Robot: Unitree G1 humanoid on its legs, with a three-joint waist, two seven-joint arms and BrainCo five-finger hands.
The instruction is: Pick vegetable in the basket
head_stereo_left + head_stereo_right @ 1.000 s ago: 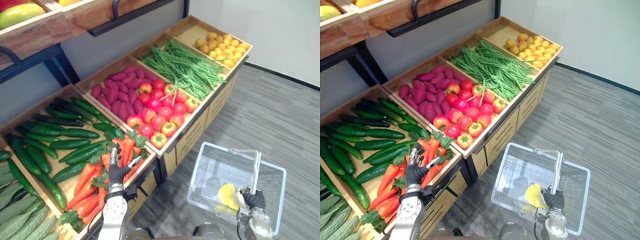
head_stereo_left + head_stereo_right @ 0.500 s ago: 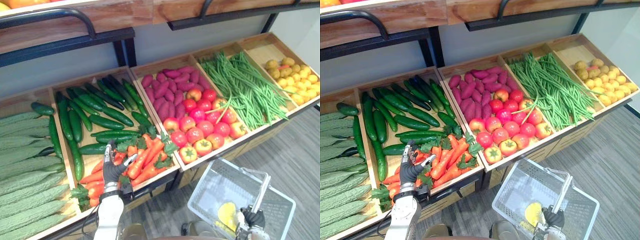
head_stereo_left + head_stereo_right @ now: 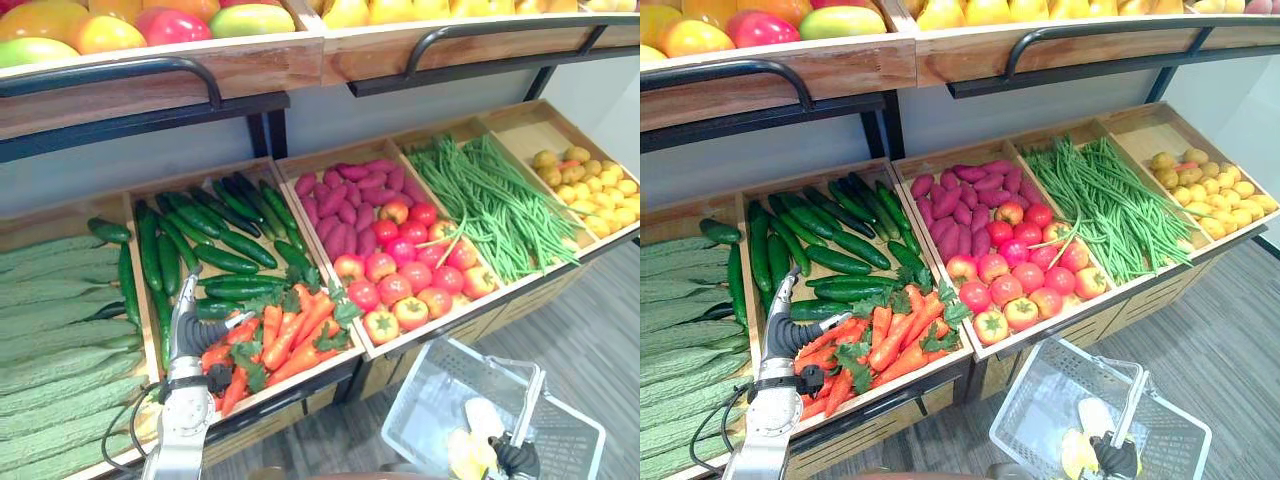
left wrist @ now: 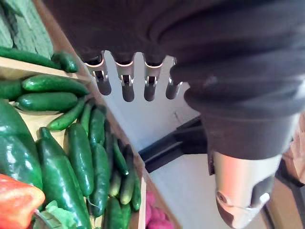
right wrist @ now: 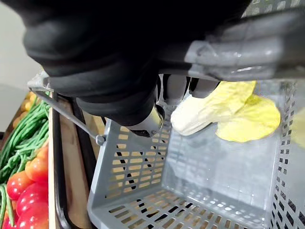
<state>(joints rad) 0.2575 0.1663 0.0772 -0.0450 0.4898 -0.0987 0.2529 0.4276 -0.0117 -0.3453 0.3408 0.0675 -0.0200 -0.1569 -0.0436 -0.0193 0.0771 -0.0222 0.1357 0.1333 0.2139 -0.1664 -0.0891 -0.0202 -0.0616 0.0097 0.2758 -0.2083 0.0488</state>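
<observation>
The left hand [image 3: 193, 336] hovers at the left edge of the carrots [image 3: 285, 335], just above the ones nearest it. Its fingers [image 4: 127, 88] are straight and spread, the thumb [image 4: 238, 191] stands apart from them, and nothing is held; in the left wrist view they point up the slope from the carrots toward the cucumbers [image 3: 215, 250].

The carrots lie in a loose orange heap with green tops, in the front part of a wooden bin on the sloping display stand [image 3: 300, 385]. The cucumbers fill the same bin directly behind the carrots. Left of the carrots, in the next bin, lie pale green bitter gourds [image 3: 50, 330]. Right of the carrots are tomatoes [image 3: 405, 285], with purple sweet potatoes [image 3: 345, 200] behind them. Further right of the carrots come green beans [image 3: 490, 200] and then small yellow fruit [image 3: 590, 180]. High above the carrots, an upper shelf [image 3: 180, 70] carries mangoes [image 3: 150, 25].

The grey basket [image 3: 420, 405] hangs below and to the right of the carrots, off the stand's front edge. The right hand [image 3: 515, 458] has its fingers curled tight round the basket's handle [image 5: 238, 52]. Inside the basket lies a pale yellow leafy vegetable [image 5: 228, 112], well apart from the carrots.
</observation>
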